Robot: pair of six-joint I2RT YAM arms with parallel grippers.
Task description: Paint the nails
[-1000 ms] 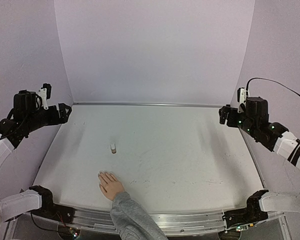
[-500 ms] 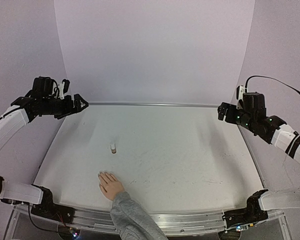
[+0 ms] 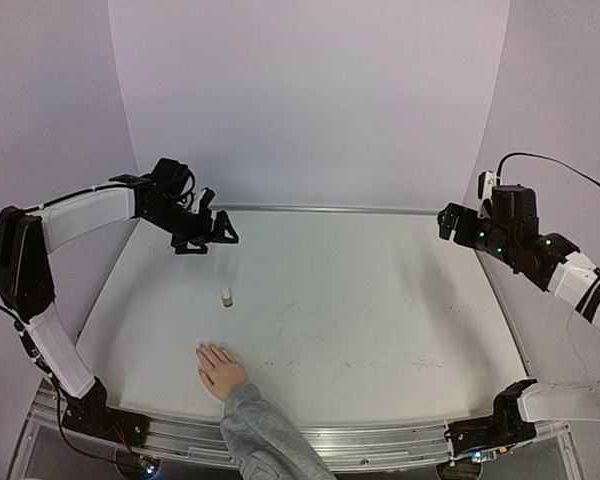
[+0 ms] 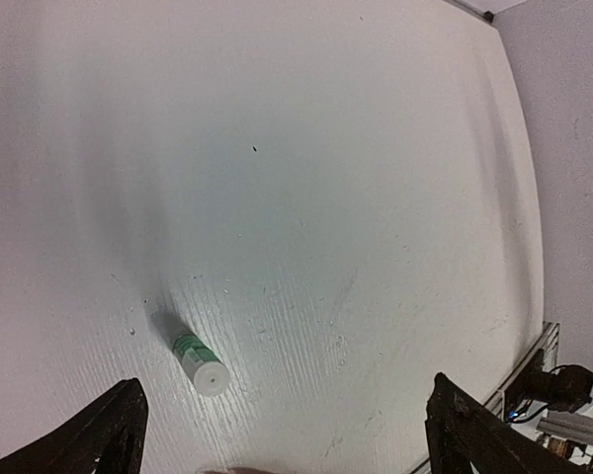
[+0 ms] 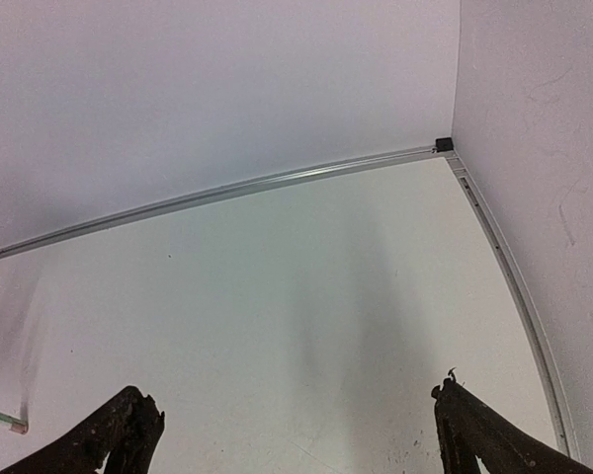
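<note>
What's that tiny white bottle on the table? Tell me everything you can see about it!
The bottle is a small whitish cylinder with a flat round top and green markings on its side, which show in the left wrist view. It looks like plastic. It stands upright on the white table, left of the middle, a little beyond the flesh-coloured hand and apart from it. Nothing but the table touches it.
</note>
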